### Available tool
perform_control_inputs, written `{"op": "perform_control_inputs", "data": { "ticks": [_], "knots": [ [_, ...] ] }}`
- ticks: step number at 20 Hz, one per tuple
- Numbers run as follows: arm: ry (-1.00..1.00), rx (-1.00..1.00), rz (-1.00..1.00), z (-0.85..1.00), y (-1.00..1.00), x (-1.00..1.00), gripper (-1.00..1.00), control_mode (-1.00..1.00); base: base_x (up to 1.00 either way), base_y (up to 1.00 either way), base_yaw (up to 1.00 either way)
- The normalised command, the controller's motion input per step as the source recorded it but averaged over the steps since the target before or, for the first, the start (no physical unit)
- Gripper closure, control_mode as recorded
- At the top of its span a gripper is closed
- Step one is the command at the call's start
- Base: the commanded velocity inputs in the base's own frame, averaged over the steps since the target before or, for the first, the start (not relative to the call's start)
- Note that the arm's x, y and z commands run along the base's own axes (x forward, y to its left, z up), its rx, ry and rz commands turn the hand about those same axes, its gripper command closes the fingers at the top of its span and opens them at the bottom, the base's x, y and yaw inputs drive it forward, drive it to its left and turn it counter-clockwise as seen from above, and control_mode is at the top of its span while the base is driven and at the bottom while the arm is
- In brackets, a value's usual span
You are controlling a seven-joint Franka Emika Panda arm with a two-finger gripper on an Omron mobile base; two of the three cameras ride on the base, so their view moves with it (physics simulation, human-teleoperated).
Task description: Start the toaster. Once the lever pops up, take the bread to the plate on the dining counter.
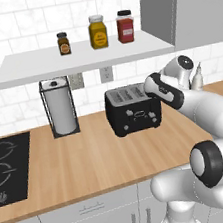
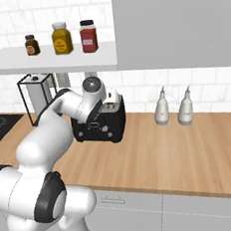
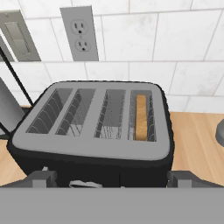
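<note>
The toaster [image 1: 133, 109] is sitting on the wood counter [image 1: 91, 162] against the tiled wall, just right of the paper towel holder [image 1: 59, 107] and below the shelf of jars [image 1: 80, 57]. The bread [image 3: 141, 117] is standing on edge in the toaster's rightmost slot, sunk nearly level with the top.

The step in hand is judged to be starting the toaster, so the robot should be aiming for the lever on the front face rather than the slots. The lever itself is hard to make out in these views, so it should be locating it first, then bringing one fingertip down onto it and pressing straight down until it latches, without nudging the toaster back toward the wall.

The arm is reaching forward over the counter, elbow raised, with the hand tilted down over the toaster's right side. The gripper [image 3: 112, 178] is hovering spread wide above the toaster's front edge, grasping nothing.
</note>
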Motion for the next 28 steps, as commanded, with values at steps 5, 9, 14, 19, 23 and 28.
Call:
{"op": "perform_control_inputs", "data": {
  "ticks": [5,9,14,19,23,28],
  "knots": [
    [0.00,0.00,0.00,0.00,0.00,0.00,-1.00,-1.00,0.00,0.00,0.00],
    [0.00,0.00,0.00,0.00,0.00,0.00,-1.00,-1.00,0.00,0.00,0.00],
    [0.00,0.00,0.00,0.00,0.00,0.00,-1.00,-1.00,0.00,0.00,0.00],
    [0.00,0.00,0.00,0.00,0.00,0.00,-1.00,-1.00,0.00,0.00,0.00],
    [0.00,0.00,0.00,0.00,0.00,0.00,-1.00,-1.00,0.00,0.00,0.00],
    [0.00,0.00,0.00,0.00,0.00,0.00,-1.00,-1.00,0.00,0.00,0.00]
  ]
}}
